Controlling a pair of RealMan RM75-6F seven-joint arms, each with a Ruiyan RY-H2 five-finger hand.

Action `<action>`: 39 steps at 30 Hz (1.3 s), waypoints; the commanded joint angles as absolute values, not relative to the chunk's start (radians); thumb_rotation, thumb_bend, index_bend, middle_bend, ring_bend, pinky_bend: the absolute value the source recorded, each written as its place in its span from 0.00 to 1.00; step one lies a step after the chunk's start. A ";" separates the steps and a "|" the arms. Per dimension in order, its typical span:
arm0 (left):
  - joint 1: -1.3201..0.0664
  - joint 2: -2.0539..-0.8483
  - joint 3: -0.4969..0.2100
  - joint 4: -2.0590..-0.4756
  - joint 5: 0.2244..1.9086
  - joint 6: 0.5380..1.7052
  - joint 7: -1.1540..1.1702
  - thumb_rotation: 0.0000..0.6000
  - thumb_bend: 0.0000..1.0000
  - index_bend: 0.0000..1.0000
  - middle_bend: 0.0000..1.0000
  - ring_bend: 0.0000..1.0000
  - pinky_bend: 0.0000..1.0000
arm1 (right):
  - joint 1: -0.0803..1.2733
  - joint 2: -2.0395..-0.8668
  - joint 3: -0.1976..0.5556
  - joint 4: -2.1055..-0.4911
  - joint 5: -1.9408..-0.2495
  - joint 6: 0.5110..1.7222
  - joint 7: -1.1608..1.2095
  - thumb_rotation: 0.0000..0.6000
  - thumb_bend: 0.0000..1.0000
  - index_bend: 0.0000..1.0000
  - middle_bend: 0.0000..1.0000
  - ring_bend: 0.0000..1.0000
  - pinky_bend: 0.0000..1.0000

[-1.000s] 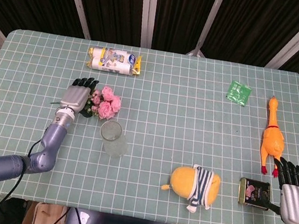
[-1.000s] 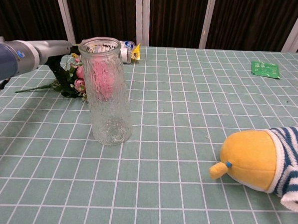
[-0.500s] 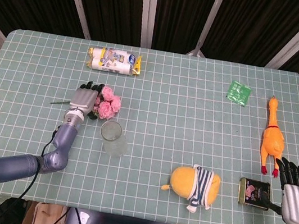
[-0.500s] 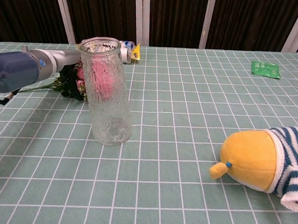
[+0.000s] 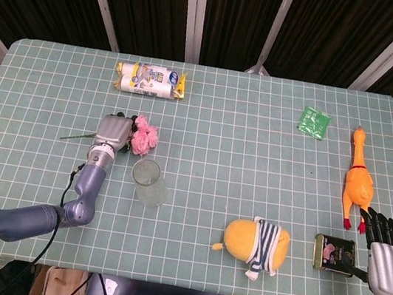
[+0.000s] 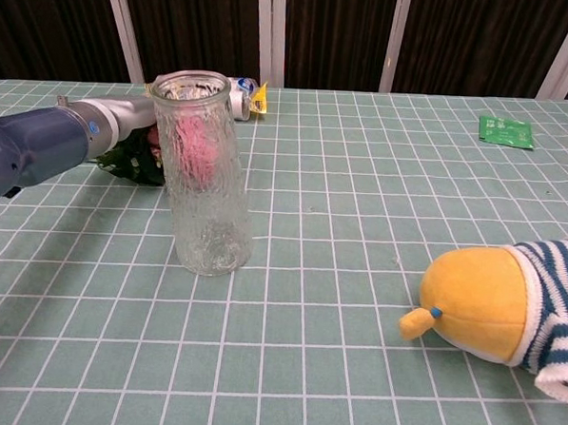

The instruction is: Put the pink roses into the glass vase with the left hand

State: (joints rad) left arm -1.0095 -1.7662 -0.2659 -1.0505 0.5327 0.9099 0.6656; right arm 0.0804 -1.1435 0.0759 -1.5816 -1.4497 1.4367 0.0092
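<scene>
The pink roses (image 5: 146, 136) lie on the table just behind the glass vase (image 5: 149, 182), their thin stem pointing left. My left hand (image 5: 112, 133) lies over the bouquet's leafy middle with its fingers curled down around it. In the chest view the vase (image 6: 203, 175) stands upright and holds nothing. The pink blooms (image 6: 194, 146) show through its glass, with dark leaves (image 6: 134, 165) under my left forearm. My right hand (image 5: 387, 256) hovers over the table's front right with fingers apart, holding nothing.
A pack of white rolls lies at the back left. A green packet (image 5: 313, 122) and a rubber chicken (image 5: 358, 181) are at the right. A yellow plush toy (image 5: 256, 243) and a small tin (image 5: 334, 253) sit near the front edge.
My left hand has slid right over the roses and its fingers have curled down around the bouquet. The right hand has stayed put.
</scene>
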 commanded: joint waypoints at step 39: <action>-0.616 -1.242 -0.474 -1.684 1.207 1.269 -0.583 1.00 0.49 0.30 0.40 0.22 0.36 | 0.070 -1.138 0.071 -1.608 -1.479 1.472 0.023 1.00 0.27 0.10 0.07 0.04 0.00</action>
